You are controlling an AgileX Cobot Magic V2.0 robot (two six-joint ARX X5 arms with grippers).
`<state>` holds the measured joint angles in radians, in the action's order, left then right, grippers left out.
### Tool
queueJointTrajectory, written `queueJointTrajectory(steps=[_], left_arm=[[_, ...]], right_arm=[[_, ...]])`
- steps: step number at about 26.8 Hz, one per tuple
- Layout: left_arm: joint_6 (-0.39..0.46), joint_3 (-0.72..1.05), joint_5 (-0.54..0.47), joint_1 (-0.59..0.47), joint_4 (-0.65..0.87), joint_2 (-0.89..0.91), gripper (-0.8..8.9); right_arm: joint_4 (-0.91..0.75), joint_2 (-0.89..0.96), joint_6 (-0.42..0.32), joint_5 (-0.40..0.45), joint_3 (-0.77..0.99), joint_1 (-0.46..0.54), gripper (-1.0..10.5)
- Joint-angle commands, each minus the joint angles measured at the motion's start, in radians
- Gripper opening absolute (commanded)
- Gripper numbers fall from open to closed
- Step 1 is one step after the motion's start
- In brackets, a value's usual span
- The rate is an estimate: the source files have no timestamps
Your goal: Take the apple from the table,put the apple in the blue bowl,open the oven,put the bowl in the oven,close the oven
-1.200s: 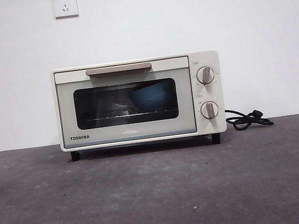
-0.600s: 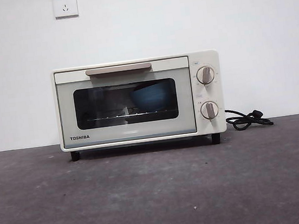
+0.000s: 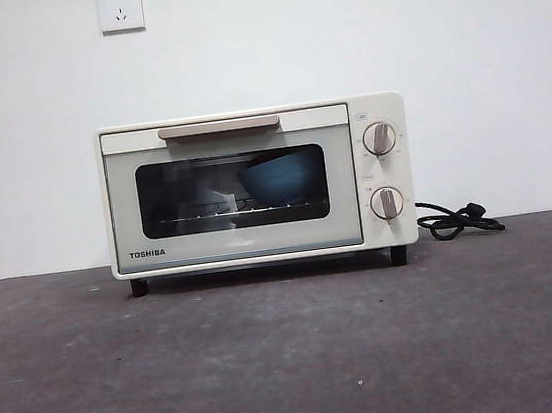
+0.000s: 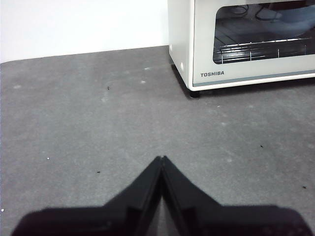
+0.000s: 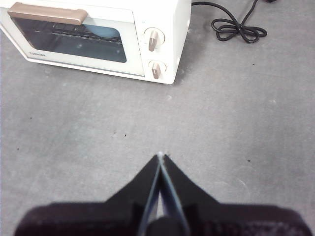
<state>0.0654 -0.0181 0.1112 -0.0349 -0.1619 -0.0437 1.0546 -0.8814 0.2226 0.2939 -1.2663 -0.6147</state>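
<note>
The cream-white oven (image 3: 257, 187) stands on the dark grey table (image 3: 294, 355) with its door closed. Through the dark glass the blue bowl (image 3: 283, 177) sits on the rack, right of centre. The apple is hidden. The oven (image 4: 246, 44) also fills a corner of the left wrist view, where my left gripper (image 4: 161, 158) is shut and empty over bare table, well short of it. My right gripper (image 5: 159, 156) is shut and empty too, back from the oven (image 5: 98, 37) on the knob side. Neither arm appears in the front view.
A coiled black cord (image 3: 456, 220) lies on the table to the right of the oven, also seen as the cord (image 5: 236, 27) in the right wrist view. A white wall with two sockets (image 3: 120, 8) stands behind.
</note>
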Motion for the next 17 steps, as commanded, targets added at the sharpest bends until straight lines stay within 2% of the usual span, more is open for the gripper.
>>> queueJointTrajectory(steps=[1,4,6,8,10,12,15,17], left_arm=[[-0.011,0.011,-0.003,0.003,0.003,-0.008,-0.04],[-0.011,0.011,-0.003,0.003,0.002,-0.016,-0.04],[-0.011,0.011,-0.003,0.003,0.002,-0.020,-0.04],[-0.011,0.011,-0.003,0.003,0.002,-0.021,-0.04],[-0.011,0.011,-0.003,0.003,0.002,-0.022,-0.04],[-0.011,0.011,-0.003,0.003,0.002,-0.022,-0.04],[-0.011,0.011,-0.003,0.003,0.002,-0.022,-0.04],[-0.011,0.011,-0.003,0.003,0.002,-0.022,-0.04]], right_arm=[[-0.016,0.002,-0.094,0.031,0.011,0.001,0.0],[-0.045,0.059,-0.095,0.054,0.013,0.095,0.0],[-0.111,0.122,-0.121,0.011,0.046,0.248,0.0],[-0.245,0.219,-0.117,-0.043,0.171,0.424,0.0],[-0.377,0.332,-0.113,-0.054,0.364,0.544,0.0],[-0.589,0.458,-0.167,-0.063,0.606,0.613,0.0],[-0.753,0.575,-0.209,-0.134,0.803,0.654,0.0],[-0.806,0.646,-0.227,-0.164,0.907,0.672,0.0]])
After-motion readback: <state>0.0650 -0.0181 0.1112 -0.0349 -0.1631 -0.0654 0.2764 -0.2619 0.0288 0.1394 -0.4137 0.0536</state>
